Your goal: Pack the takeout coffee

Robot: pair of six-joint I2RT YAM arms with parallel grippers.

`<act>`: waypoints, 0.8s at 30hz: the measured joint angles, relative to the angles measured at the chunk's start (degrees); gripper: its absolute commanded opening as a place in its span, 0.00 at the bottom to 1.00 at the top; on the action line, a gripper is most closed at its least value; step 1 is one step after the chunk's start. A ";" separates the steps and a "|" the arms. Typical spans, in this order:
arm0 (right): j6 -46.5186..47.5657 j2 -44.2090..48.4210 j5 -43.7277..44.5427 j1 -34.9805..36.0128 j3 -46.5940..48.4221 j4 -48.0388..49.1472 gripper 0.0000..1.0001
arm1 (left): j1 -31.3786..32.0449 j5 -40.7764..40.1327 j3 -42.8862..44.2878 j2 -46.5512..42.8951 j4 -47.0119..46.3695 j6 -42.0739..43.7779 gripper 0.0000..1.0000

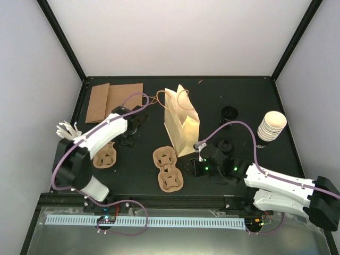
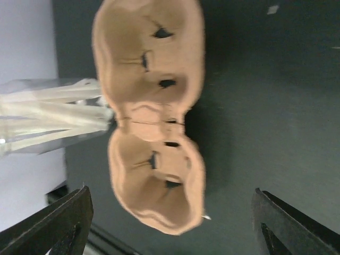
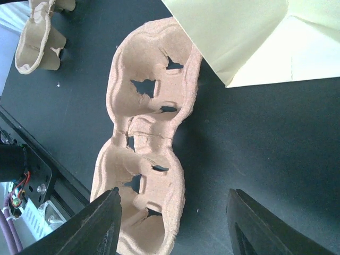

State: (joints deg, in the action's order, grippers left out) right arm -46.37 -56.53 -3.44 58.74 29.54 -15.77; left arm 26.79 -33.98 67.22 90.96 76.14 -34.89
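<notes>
Beside the paper bag [image 1: 180, 127], right pincer [image 3: 174, 197] released over pulp carrier [image 3: 149, 106] end, left pincer [image 2: 171, 195] released.

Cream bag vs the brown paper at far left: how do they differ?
The cream bag stands upright; the brown paper lies flat. The cream bag has loop handles; the brown paper shows a thin cord handle at its right edge. The cream bag is pale, the brown paper kraft-coloured. Both look like paper.

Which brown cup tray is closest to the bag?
The middle tray, lying right beside the bag. The other tray lies farther left.
</notes>
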 measured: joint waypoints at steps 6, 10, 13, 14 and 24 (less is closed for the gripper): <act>2.67 -0.04 0.39 0.00 3.06 -2.93 0.57 | 0.31 13.57 -1.27 -12.57 -7.10 6.34 0.85; 6.99 0.11 0.96 0.00 6.58 -6.05 0.60 | 0.31 22.99 -2.32 -20.92 -11.52 9.14 0.88; 11.13 1.51 2.47 0.02 8.85 -9.07 0.64 | 0.31 29.70 -5.33 -26.23 -15.43 10.05 0.93; 13.03 2.56 3.45 0.00 9.86 -10.60 0.67 | 0.31 31.91 -6.78 -27.80 -16.72 10.16 0.94; 27.36 8.02 10.86 0.00 15.72 -15.85 0.98 | 0.33 45.35 -16.41 -35.19 -23.50 10.25 0.99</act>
State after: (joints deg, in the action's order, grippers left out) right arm -19.00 -48.51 7.42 58.74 45.25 -31.62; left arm 27.11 11.38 50.81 55.77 52.64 -24.64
